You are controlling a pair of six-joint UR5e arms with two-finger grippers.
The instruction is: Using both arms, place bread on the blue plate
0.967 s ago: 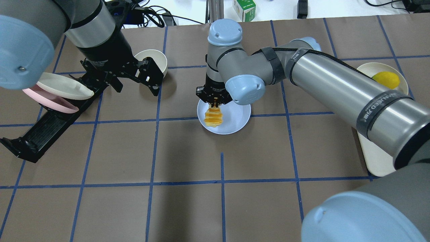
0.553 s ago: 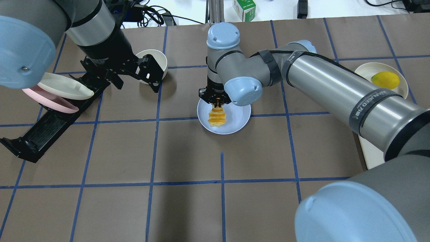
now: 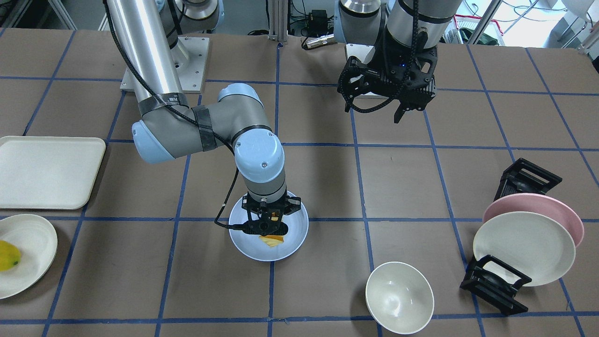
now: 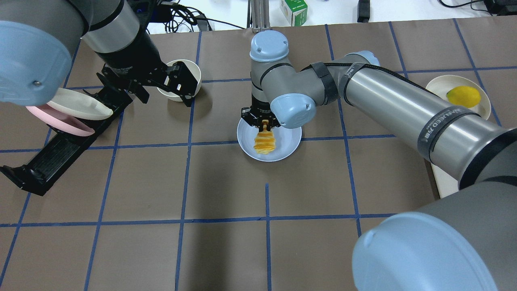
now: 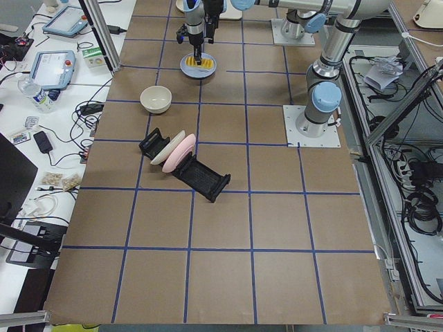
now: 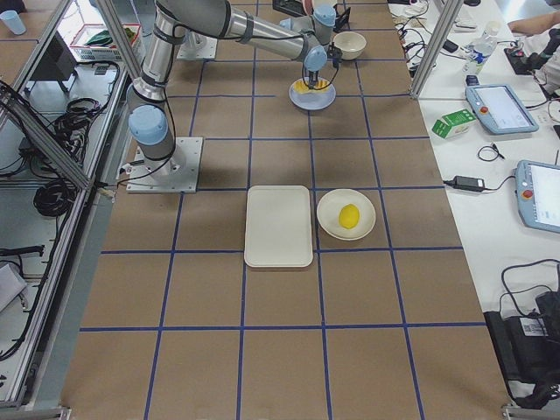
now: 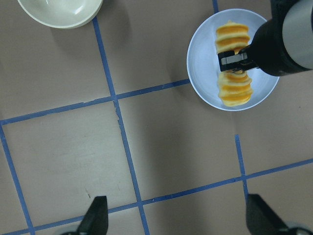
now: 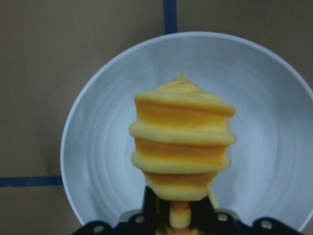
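My right black two-finger gripper (image 4: 264, 121), clamped around the middle of the ridged golden-orange bread loaf (image 4: 264, 142), holds it over the round pale-blue plate (image 4: 290, 139), where I should lower flat and release centred, left gripper (image 3: 374, 110) hanging open, empty

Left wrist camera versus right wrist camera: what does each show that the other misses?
Only the left wrist view: the cream bowl, the bread at full length with the right claw across it, and the left claw, tips spread. Only the right wrist view: the ridges close up and the claw's fingers pinching the bread. Both: the bread over the blue plate.
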